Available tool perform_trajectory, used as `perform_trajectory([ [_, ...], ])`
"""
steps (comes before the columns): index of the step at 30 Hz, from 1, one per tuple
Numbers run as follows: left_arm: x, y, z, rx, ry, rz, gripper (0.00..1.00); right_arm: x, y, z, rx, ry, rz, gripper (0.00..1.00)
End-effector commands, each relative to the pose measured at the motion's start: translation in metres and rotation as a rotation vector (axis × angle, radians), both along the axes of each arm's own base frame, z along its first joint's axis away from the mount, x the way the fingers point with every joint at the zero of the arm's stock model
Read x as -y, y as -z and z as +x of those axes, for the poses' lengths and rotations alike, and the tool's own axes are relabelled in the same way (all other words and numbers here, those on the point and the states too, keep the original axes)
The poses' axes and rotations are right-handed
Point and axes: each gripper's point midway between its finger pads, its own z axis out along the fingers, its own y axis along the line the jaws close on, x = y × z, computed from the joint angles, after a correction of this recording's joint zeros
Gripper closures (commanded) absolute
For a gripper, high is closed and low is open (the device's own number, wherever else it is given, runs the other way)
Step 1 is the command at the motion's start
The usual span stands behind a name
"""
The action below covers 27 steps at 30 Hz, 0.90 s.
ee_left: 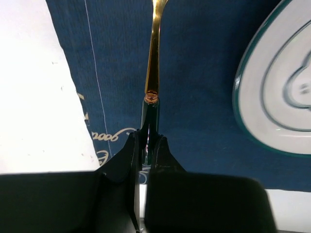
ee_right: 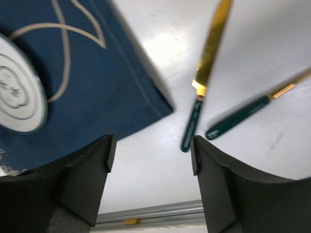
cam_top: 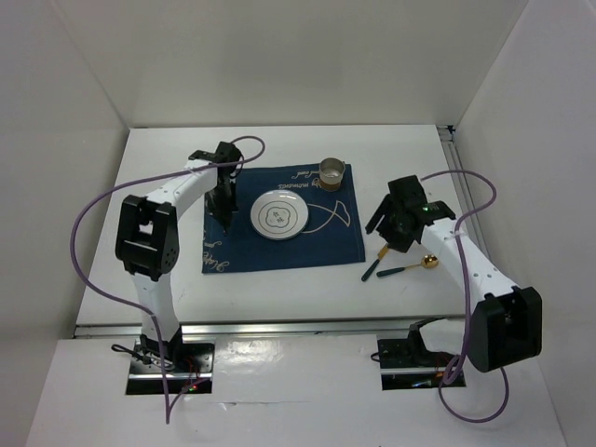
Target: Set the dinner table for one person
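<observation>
White worktop (cam_top: 279, 298) carries the blue mat (cam_top: 242, 256), with plate (cam_top: 278, 215) and cup (cam_top: 331, 171) already placed; left fingers (ee_left: 124, 162) pinch a green-handled utensil (ee_left: 150, 116) over the mat beside the plate, right fingers (ee_right: 85, 170) spread wide above knife (ee_right: 209, 63) and spoon (ee_right: 238, 119), not yet set

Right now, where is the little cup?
In the top view, the cup sits on the far right corner of the blue mat, just behind and to the right of the plate.
</observation>
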Motion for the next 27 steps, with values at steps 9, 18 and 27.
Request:
perform_trajectory([
  [9, -0.002, 0.043, -0.021, -0.156, 0.066, 0.039, 1.00, 0.020, 0.046, -0.054, -0.180, 0.122, 0.000, 0.27],
  [18, 0.002, 0.043, -0.026, -0.182, 0.054, 0.056, 0.48, 0.008, 0.058, -0.051, -0.174, 0.079, 0.065, 0.30],
  [27, 0.002, -0.039, -0.025, 0.015, -0.004, 0.004, 0.16, -0.014, 0.078, -0.049, -0.192, 0.046, 0.105, 0.42],
])
